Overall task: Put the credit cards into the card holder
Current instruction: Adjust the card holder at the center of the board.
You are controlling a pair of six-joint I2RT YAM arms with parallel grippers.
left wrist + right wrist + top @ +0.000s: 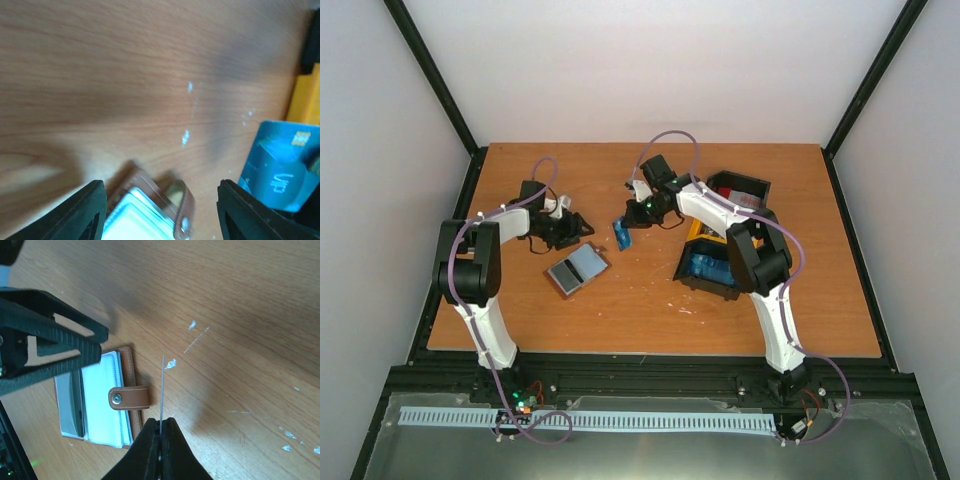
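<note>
**Card holder.** The card holder [577,268] is laid open on the desk [650,320], in the left half of the surface, with its pale inner pockets turned upward. The brown clasp strap [129,398] is folded across the pockets. A metal snap is seen at the end of the strap.

**Left arm.** The left tool [160,195] is positioned above the far edge of the card holder. Its jaws are spread apart and nothing is gripped between them. It cannot be told whether either finger is touching the holder.

**Right arm.** The right tool [161,430] is closed on a blue credit card [622,235]. The card is clamped by one edge and is held clear of the desk, just to the right of the card holder and near the left tool. In the right wrist view the card is presented edge-on, as a thin line projecting from the closed fingertips. In the left wrist view its blue face is seen tilted, with a gold chip near the upper corner.

**Trays.** Three trays are located on the right half of the desk, close to the right arm. Blue cards are seen in the near tray [692,275], which is black, and the middle tray is yellow. A red and white card is seen in the far black tray [745,181].
</note>
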